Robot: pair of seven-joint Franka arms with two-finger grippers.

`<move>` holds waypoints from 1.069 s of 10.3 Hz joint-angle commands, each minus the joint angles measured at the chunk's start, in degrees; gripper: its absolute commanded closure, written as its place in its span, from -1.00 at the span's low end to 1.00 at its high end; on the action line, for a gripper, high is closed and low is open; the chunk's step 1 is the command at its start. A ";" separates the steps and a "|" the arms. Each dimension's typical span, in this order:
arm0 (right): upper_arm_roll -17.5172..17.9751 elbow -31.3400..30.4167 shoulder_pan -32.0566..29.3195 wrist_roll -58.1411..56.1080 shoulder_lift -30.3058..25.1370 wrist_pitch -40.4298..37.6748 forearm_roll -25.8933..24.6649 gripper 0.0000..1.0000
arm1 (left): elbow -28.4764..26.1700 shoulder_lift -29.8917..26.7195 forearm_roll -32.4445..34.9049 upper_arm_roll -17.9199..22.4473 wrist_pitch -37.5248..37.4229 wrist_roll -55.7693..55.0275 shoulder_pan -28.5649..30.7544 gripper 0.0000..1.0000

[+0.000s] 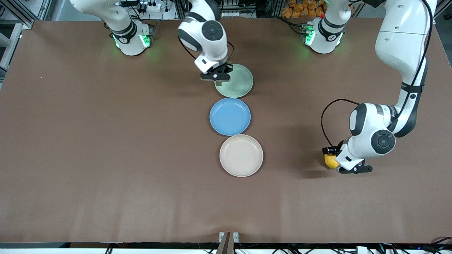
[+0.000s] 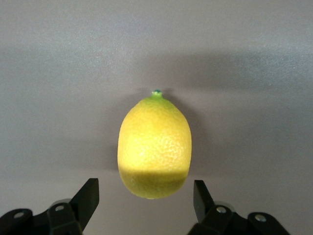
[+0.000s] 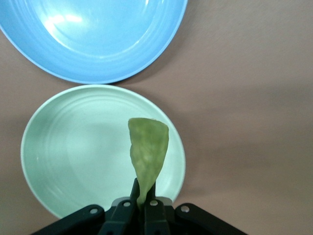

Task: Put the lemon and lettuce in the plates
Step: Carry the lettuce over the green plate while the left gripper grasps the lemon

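Observation:
The yellow lemon (image 1: 331, 161) lies on the table toward the left arm's end. In the left wrist view the lemon (image 2: 154, 144) lies nub end away from the gripper. My left gripper (image 1: 333, 156) is open, low at the lemon, a finger on each side of its near end, not touching it (image 2: 145, 192). My right gripper (image 1: 219, 77) is shut on the green lettuce leaf (image 3: 148, 147) and holds it over the edge of the mint green plate (image 1: 242, 83); the plate also shows in the right wrist view (image 3: 73, 147). The cream-white plate (image 1: 241, 155) is bare.
A blue plate (image 1: 230, 116) sits between the mint plate and the cream-white plate, in one row down the middle of the brown table; it also shows in the right wrist view (image 3: 93, 39). The cream-white plate is nearest the front camera.

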 commanded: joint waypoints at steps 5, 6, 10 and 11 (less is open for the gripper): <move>1.08 9.94 0.24 13.71 10.07 -0.81 -7.88 -1.00 | 0.01 2.21 1.31 0.00 4.21 -1.10 -0.04 -0.70; 1.77 10.21 -0.02 15.12 9.72 -1.87 -7.96 -1.00 | 0.01 2.56 1.23 -0.08 4.74 -1.10 -0.04 -0.70; 2.57 10.30 -0.90 14.79 7.09 -3.97 -8.05 -1.00 | 0.18 3.70 1.31 0.00 7.12 -1.18 -0.12 -0.61; 2.66 10.39 -2.03 14.00 5.34 -7.12 -8.05 -1.00 | 0.36 3.88 1.31 0.00 7.47 -1.10 -0.04 -0.58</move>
